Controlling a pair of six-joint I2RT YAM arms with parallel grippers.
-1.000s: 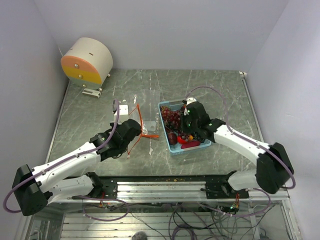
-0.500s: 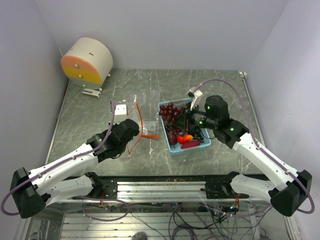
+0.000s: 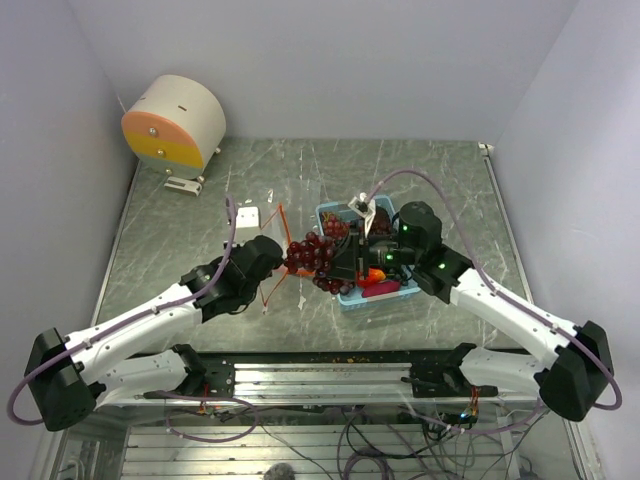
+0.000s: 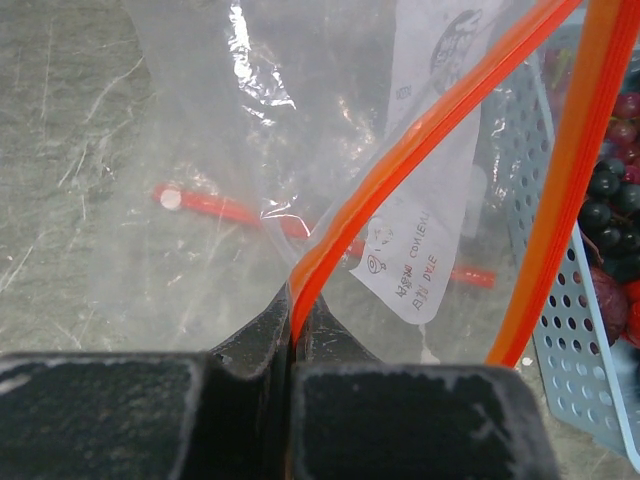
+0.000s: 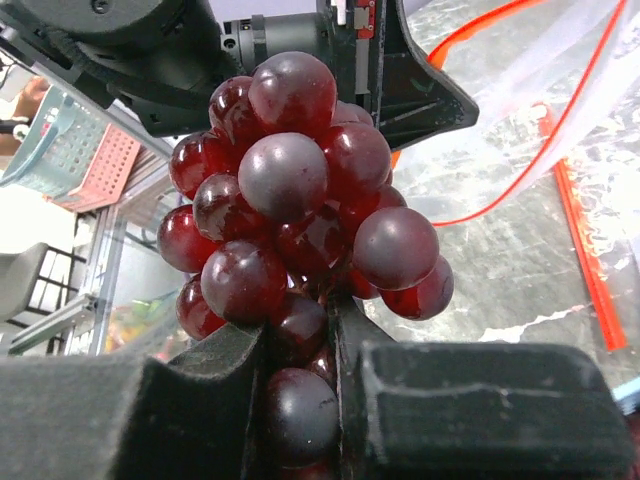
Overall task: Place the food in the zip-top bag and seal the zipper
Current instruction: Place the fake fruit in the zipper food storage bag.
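Right hand gripped grape cluster, hanging just left of blue tray. Left hand pinched zipper, zip-top bag mouth open beside tray. Grapes likely soft, bruisable: hold gently near stem. Bag thin, slippery.

Bright, even overhead light, soft shadows; glare on bag and grapes; wrist-view bottoms possibly soft.

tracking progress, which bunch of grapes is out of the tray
The dark red bunch gripped by the right gripper, lifted beside the blue tray; the other grapes lie inside it.
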